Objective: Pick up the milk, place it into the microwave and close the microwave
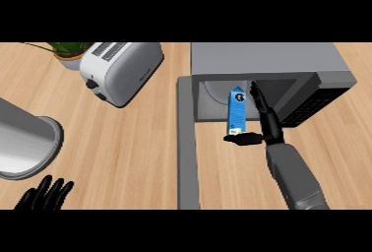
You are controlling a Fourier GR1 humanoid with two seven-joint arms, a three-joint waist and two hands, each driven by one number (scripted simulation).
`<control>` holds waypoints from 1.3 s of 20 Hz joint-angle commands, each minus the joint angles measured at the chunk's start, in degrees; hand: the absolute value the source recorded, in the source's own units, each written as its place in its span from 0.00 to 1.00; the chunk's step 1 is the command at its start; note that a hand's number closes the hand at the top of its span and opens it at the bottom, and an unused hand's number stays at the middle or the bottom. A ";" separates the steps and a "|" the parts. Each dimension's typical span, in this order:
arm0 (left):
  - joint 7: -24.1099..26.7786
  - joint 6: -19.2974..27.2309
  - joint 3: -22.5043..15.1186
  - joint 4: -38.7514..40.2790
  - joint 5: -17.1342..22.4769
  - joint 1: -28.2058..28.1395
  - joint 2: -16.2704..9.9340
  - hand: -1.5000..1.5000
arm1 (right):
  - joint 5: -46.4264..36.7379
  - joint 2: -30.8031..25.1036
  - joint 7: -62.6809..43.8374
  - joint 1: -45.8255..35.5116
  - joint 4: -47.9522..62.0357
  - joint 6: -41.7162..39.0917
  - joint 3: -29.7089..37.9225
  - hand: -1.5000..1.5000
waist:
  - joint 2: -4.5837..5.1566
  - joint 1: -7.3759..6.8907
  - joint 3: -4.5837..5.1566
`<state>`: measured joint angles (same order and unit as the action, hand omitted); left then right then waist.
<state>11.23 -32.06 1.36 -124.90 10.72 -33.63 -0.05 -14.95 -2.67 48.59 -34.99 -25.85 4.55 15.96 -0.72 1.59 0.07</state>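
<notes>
The milk (237,110) is a tall blue carton with a white base, lying at the mouth of the open microwave (305,61) at the back right. My right hand (270,129) is curled round it: the thumb pinches the carton's lower end and the fingers run up its right side into the opening. The microwave's grey door (187,157) is swung out toward me, left of the carton. At the lower left edge my left hand (45,194) rests open, fingers up, holding nothing.
A silver toaster (120,71) lies at the back left, with a potted plant (69,53) behind it. A large grey metal cylinder (25,142) sits at the left edge. Bare wooden counter lies between the toaster and the open door.
</notes>
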 commanded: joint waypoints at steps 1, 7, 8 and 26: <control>-6.80 1.66 -2.37 0.25 0.09 5.80 -0.63 0.00 | 1.32 1.20 -2.20 6.99 -7.92 -4.26 -1.96 0.00 | 0.02 0.98 0.02; -8.51 2.84 -6.19 4.20 -7.86 10.96 -0.77 1.00 | 2.91 1.23 -3.26 20.24 -24.65 -9.20 -5.40 0.00 | -0.17 2.04 0.10; -8.26 2.19 -7.69 6.18 -8.06 11.92 -0.33 1.00 | 3.58 0.97 -2.89 23.52 -28.03 -9.81 -5.52 0.00 | -0.01 1.56 0.08; -6.67 9.23 -24.70 41.29 -26.88 40.45 0.04 1.00 | 9.55 -3.12 -11.79 55.28 -67.79 -15.43 -5.00 0.00 | 0.77 0.26 0.00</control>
<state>2.30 -24.85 -19.84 -92.96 -12.44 1.48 -0.14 -6.99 -4.50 37.48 15.35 -87.67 -9.44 9.87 -0.02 2.32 0.08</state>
